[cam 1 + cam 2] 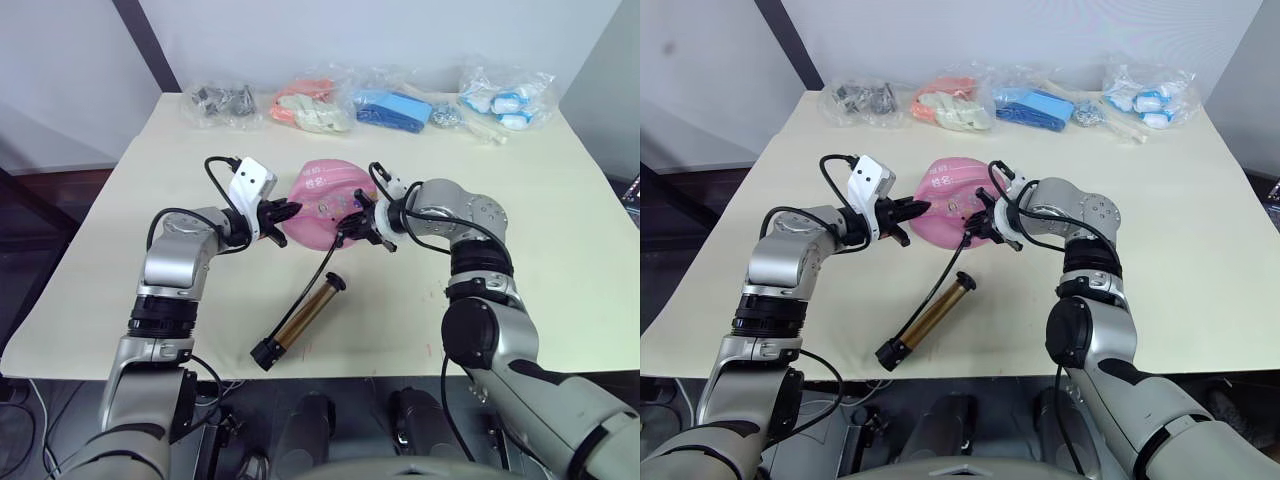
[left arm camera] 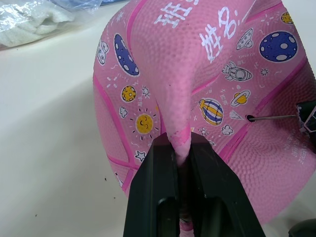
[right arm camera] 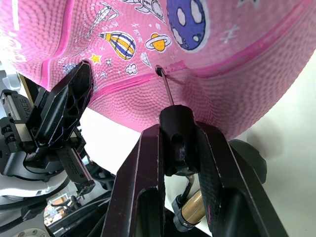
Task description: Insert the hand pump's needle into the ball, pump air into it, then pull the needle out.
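Note:
The pink ball [image 1: 322, 195] lies partly deflated and creased at the table's middle. My left gripper [image 1: 288, 213] is shut on a raised fold of the ball [image 2: 177, 98] at its left side. From the right, my right gripper [image 3: 177, 131] is shut on the black hub at the hose's end. The thin needle [image 3: 166, 89] reaches from that hub to the dark valve hole [image 3: 158, 70], its tip at or just inside the hole. The gold hand pump [image 1: 305, 316] lies on the table nearer to me, its black hose [image 1: 325, 262] curving up to the right gripper.
Several clear plastic bags line the table's far edge: dark parts [image 1: 220, 103], orange and white items [image 1: 312, 106], blue items [image 1: 393, 107], blue-and-white items [image 1: 506, 101]. Bare cream table [image 1: 560, 230] stretches to the right and front.

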You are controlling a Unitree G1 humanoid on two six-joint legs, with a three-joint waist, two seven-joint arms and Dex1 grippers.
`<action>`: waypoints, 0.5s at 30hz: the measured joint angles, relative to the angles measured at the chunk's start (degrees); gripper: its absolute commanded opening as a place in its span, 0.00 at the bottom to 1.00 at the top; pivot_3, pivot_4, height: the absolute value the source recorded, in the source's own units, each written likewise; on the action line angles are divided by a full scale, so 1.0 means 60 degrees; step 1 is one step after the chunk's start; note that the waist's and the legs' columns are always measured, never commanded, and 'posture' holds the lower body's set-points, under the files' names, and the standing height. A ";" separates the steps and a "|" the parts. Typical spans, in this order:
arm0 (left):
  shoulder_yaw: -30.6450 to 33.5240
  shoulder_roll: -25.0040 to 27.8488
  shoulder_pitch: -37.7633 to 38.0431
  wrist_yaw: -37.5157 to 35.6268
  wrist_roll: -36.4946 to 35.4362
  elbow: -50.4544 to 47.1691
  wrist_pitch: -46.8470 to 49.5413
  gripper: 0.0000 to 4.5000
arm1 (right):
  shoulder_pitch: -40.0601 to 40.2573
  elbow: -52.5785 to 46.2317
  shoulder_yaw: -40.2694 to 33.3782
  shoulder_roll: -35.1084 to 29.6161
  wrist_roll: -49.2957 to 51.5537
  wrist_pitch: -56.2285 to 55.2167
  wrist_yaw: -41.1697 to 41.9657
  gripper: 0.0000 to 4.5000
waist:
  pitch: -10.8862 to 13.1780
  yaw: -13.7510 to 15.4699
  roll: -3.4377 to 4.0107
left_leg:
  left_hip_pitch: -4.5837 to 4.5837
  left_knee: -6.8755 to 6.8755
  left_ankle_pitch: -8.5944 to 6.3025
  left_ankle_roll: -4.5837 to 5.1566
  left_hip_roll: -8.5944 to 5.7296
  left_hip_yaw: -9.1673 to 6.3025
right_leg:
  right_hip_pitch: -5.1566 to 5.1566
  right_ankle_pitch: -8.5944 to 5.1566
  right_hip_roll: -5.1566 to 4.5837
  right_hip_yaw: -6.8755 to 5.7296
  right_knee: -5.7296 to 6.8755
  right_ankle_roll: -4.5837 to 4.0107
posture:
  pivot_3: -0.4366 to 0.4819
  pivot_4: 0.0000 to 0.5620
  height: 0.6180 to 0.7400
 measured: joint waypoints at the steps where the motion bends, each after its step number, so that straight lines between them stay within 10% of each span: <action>1: 0.0000 0.0000 0.0000 0.0001 0.0000 -0.0002 0.0000 0.00 | 0.0002 -0.0003 0.0003 0.0000 0.0014 0.0000 -0.0003 0.08 | 0.0000 0.0000 0.0001 | 0.0000 0.0000 0.0000 0.0000 0.0000 0.0000 | 0.0000 0.0000 0.0000 0.0000 0.0000 0.0000 | 0.48 0.27 1.00; 15: 0.0003 0.0010 0.0083 0.0037 0.0002 -0.0127 0.0000 0.00 | 0.0007 0.0093 -0.0005 0.0112 0.0196 -0.0586 -0.0389 0.08 | -0.0003 -0.0006 0.0009 | 0.0003 -0.0005 0.0000 0.0000 0.0000 0.0000 | 0.0001 0.0000 0.0000 0.0000 -0.0002 0.0000 | 0.48 0.27 1.00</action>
